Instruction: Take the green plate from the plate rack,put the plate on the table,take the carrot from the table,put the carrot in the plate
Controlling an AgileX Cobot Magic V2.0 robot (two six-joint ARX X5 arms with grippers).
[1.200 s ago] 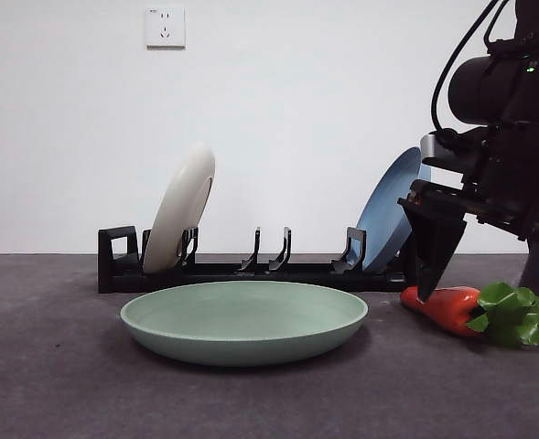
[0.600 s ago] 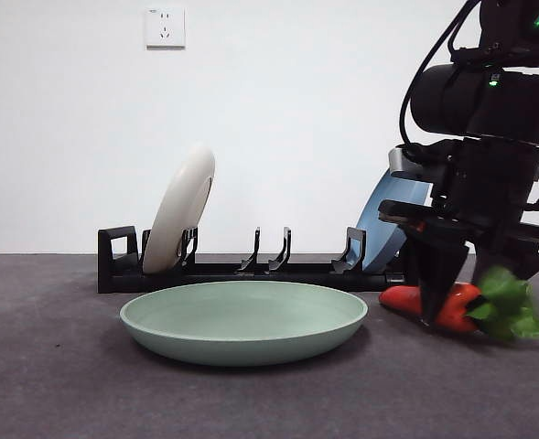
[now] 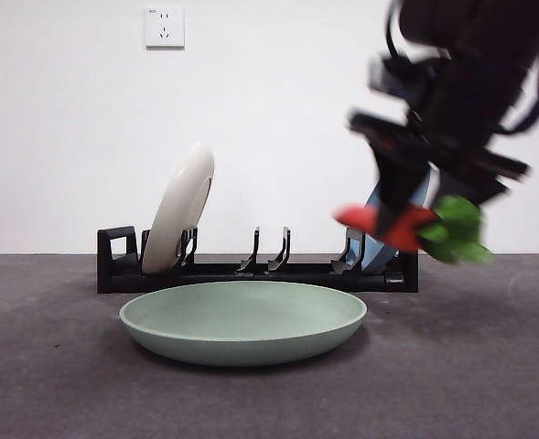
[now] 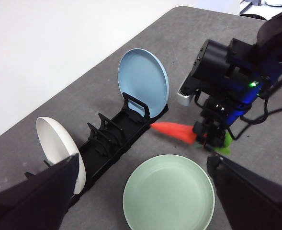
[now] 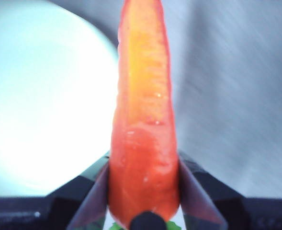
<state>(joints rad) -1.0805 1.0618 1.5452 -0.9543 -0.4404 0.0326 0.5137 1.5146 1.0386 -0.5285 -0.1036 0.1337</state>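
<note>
The green plate (image 3: 243, 320) lies flat on the table (image 3: 49, 384) in front of the plate rack (image 3: 251, 268). My right gripper (image 3: 406, 215) hangs in the air above the plate's right rim, shut on the carrot (image 3: 383, 226), whose green leaves (image 3: 457, 230) point right. In the right wrist view the carrot (image 5: 143, 124) fills the space between the jaws, with the plate (image 5: 40, 110) blurred beyond it. The left wrist view looks down on the green plate (image 4: 168, 193), the plate rack (image 4: 109, 139) and the carrot (image 4: 174, 132). My left gripper (image 4: 145, 201) is open, high above the table.
A cream-white plate (image 3: 179, 208) leans in the rack's left end. A blue plate (image 3: 393, 215) stands in its right end, partly behind the right arm. A wall socket (image 3: 165, 26) sits on the white wall behind.
My right gripper closed on the carrot on the table, lifted it clear and moved it left and up toward the green plate. The plate and rack stayed still.
</note>
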